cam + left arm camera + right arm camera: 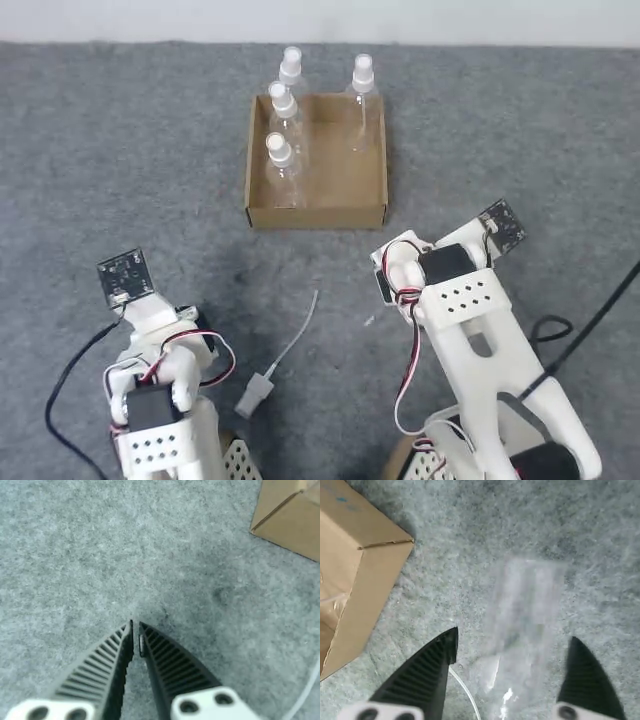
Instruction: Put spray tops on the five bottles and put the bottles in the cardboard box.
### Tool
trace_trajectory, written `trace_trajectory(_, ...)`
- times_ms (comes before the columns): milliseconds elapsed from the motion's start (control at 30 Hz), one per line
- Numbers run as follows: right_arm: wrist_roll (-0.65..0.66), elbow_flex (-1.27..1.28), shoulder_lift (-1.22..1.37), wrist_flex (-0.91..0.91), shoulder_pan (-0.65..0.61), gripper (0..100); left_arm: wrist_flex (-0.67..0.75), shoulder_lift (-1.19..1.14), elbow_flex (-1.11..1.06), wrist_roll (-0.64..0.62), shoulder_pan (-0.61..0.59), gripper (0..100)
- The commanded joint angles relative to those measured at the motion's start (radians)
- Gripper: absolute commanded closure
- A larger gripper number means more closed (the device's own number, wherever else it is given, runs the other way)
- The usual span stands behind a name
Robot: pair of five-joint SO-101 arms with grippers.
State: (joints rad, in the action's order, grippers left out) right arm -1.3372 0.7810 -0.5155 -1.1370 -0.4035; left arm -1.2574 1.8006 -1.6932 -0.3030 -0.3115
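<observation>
The cardboard box (258, 160) stands at the far middle of the carpet, with several clear bottles (283, 140) upright in it, each with a white spray top (363, 70). A loose spray top (254, 392) with its thin tube lies on the carpet between the arms. My right gripper (514, 636) is open low over the carpet by the box corner (365, 565), with a blurred clear bottle (525, 610) between its fingers. My left gripper (136, 625) is shut on nothing above bare carpet; the left arm (160, 390) sits at the near left.
Grey carpet covers the table. The right arm (465, 300) stands near the box's front right corner, with black cables (560, 330) trailing beside it. A box corner (290, 515) shows ahead of the left gripper.
</observation>
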Motion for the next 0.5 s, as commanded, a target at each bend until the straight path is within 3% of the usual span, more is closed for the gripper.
trace_trajectory(0,-0.014,-0.017,-0.044,0.016,0.004,69.5,-0.003,0.021,0.008,0.003,-0.005,99)
trace_trajectory(233,-0.012,-0.058,-0.053,-0.002,0.008,69.5,-0.003,0.021,0.008,0.003,-0.005,99)
trace_trajectory(467,-0.011,-0.230,-0.050,-0.186,0.004,69.5,-0.003,0.021,0.008,0.003,-0.005,99)
